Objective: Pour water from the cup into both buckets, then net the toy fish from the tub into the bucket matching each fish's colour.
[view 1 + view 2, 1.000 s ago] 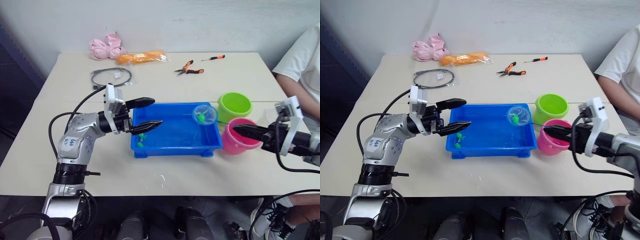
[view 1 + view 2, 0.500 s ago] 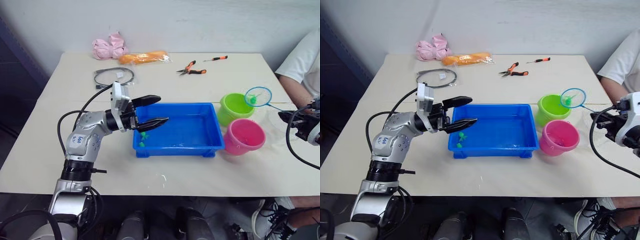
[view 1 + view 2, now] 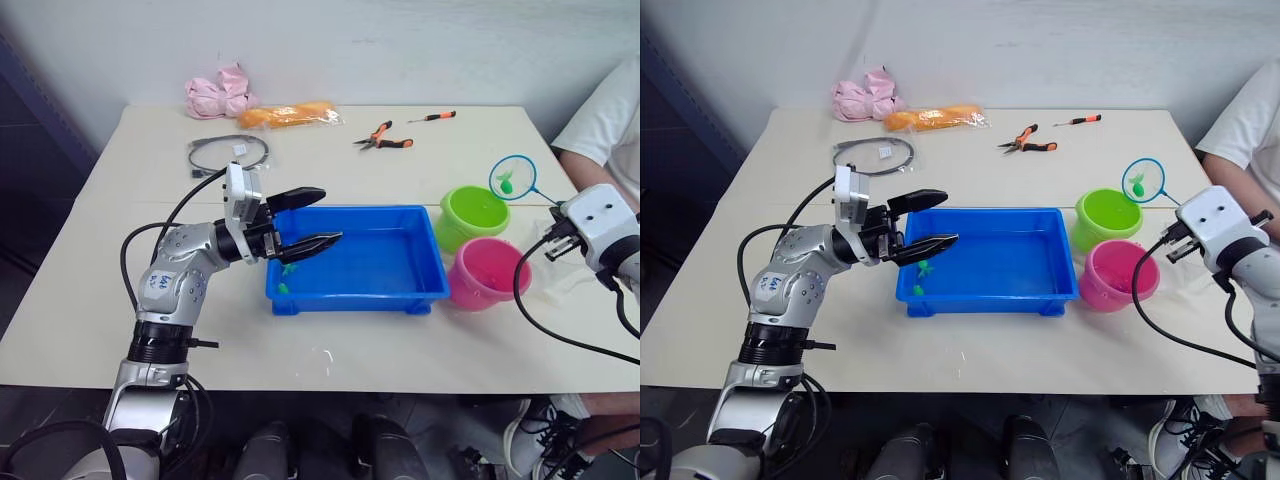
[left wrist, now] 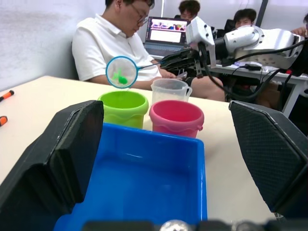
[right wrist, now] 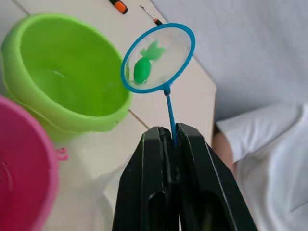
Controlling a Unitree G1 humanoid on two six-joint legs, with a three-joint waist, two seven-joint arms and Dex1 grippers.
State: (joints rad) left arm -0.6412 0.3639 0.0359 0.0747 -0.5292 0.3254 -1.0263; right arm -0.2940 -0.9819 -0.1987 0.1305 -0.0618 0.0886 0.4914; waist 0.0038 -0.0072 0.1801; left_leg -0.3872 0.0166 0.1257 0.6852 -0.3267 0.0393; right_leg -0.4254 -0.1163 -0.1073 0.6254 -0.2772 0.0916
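the right gripper (image 5: 169, 137), pinching the net (image 5: 158, 58) handle, carries a green fish (image 5: 143, 69); the left gripper (image 3: 308, 221) is spread. next, i judge, tip it into the green bucket (image 3: 473, 212).

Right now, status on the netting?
Right gripper shut on net, green fish inside, raised beside green bucket. Left gripper open over tub. Nothing blocking.

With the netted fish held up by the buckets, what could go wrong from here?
The green fish lies loose in the shallow net, beside the green bucket rather than over it; a tip or jolt could drop it onto the table. The pink bucket adjoins, so a short swing may land it there.
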